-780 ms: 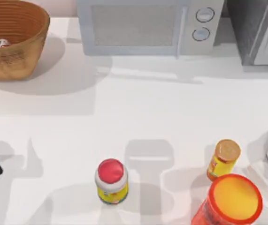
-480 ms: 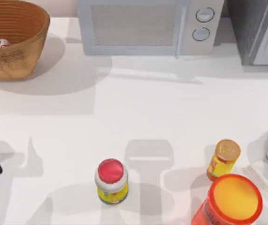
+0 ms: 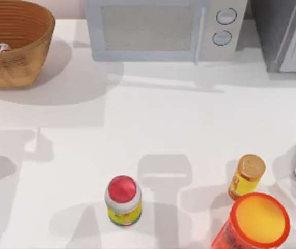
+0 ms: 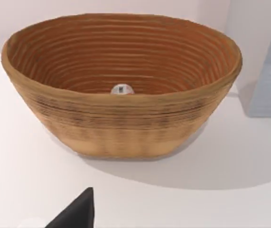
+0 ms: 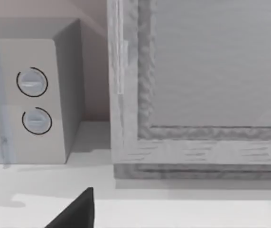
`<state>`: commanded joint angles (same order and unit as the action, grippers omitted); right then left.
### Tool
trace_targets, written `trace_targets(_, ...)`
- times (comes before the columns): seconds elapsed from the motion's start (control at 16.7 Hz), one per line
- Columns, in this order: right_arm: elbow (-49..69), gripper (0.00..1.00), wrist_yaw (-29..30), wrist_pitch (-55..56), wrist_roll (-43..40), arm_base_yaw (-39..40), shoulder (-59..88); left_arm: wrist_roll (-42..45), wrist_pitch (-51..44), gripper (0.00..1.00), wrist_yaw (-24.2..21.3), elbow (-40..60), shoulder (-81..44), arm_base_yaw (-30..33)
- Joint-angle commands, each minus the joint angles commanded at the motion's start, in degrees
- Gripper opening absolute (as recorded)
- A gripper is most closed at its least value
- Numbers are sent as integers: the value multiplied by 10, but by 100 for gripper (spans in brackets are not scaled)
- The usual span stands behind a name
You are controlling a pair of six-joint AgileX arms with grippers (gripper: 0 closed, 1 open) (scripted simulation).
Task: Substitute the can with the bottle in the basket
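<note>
can (image 3: 2, 48) sits low inside the basket (image 3: 31, 49) at the bench's (image 3: 153, 124) far left corner — in the left wrist view it shows as a small white disc (image 4: 122, 89) past the basket's near wall (image 4: 121, 123). red-capped bottle (image 3: 123, 200) stands near the front, left of centre; yellow bottle (image 3: 247, 176) stands to its right, just behind a big orange jar (image 3: 256, 222). microwave (image 3: 163, 28) stands along the back. fingers of both arms — cannot tell how open they are.
</note>
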<state>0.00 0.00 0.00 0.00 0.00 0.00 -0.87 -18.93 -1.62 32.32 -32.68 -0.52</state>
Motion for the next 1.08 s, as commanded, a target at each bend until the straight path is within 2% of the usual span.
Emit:
trace_targets(0.78,0,100,0,0,0,0,0,31,-405,100,-21,832,-770,-23)
trace_targets(1.08,0,100,0,0,0,0,0,50,-548,100,-26,1108,-1034,-32)
